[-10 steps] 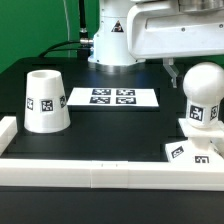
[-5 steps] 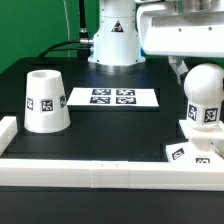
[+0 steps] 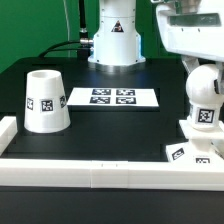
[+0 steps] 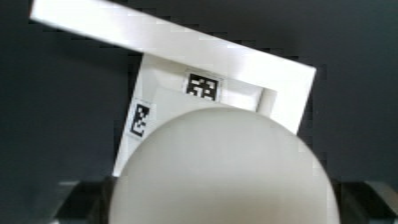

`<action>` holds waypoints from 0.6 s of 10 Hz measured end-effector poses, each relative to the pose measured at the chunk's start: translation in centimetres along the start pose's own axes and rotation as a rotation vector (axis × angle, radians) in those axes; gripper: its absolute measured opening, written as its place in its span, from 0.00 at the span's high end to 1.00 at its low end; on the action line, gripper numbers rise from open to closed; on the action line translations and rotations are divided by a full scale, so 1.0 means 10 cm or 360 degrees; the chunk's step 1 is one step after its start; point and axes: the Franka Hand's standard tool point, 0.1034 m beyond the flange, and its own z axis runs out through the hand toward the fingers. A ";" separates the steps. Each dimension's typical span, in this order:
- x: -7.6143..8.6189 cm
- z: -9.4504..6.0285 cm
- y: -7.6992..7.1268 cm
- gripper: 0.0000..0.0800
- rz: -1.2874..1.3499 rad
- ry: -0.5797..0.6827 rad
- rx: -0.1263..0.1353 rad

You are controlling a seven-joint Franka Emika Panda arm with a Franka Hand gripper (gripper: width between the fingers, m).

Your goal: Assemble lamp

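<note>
The white bulb [image 3: 205,95] stands upright on the squat base [image 3: 190,152] at the exterior view's right, tags facing the camera. My gripper [image 3: 203,68] reaches down from above, with its dark fingers against the sides of the bulb's round head. In the wrist view the bulb [image 4: 222,170] fills the space between the two dark fingers [image 4: 71,202], which lie against it. The tagged base [image 4: 169,115] shows beyond it. The tapered shade [image 3: 44,100] stands mouth up at the exterior view's left, apart from the gripper.
The marker board [image 3: 112,97] lies flat mid-table. A low white wall [image 3: 100,172] runs along the table's front edge and also shows in the wrist view [image 4: 196,45]. The arm's pedestal [image 3: 113,40] stands at the back.
The gripper hand has turned above the bulb. The bulb has turned too, its tags moving left. The shade has not moved.
</note>
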 end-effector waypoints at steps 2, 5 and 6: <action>0.00 0.00 -0.01 0.20 -0.0006 -0.0002 -0.0002; -0.02 0.00 0.01 0.13 -0.0208 -0.0033 -0.0072; -0.03 -0.01 -0.03 0.13 -0.0351 -0.0032 -0.0083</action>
